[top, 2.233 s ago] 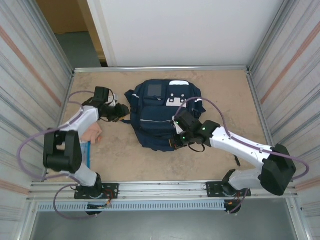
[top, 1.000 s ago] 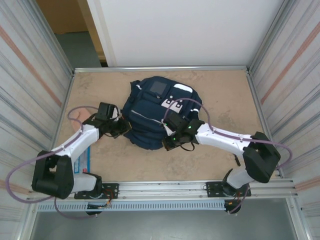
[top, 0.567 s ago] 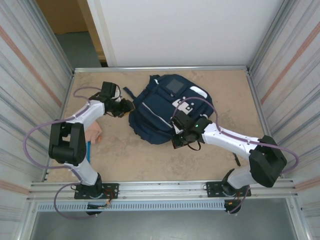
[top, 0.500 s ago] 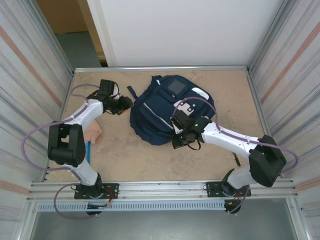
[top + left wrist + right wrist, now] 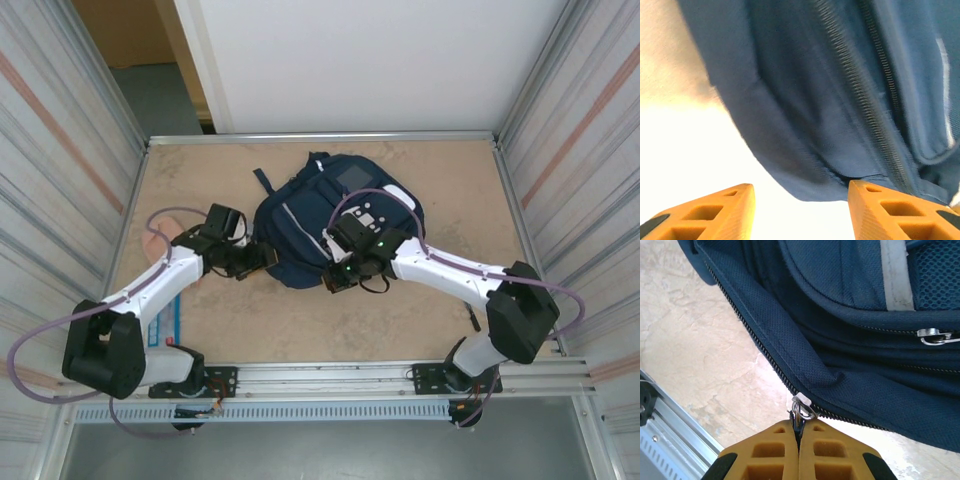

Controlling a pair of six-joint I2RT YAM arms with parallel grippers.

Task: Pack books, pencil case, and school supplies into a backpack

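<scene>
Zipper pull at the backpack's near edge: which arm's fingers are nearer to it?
Right. The right fingers are shut on the zipper pull; the left fingers stand open at the backpack's left side, away from the pull.

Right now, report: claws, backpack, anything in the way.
Right claw shut on zipper pull, backpack near edge. Left claw open at backpack's left side, holding nothing. Blue oblong on table, near-left, unpacked.

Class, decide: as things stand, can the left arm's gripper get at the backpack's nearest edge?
Probably yes. The left gripper is open, with the backpack hem right ahead and nothing between. The right gripper, shut on the zipper pull, sits clear.
</scene>
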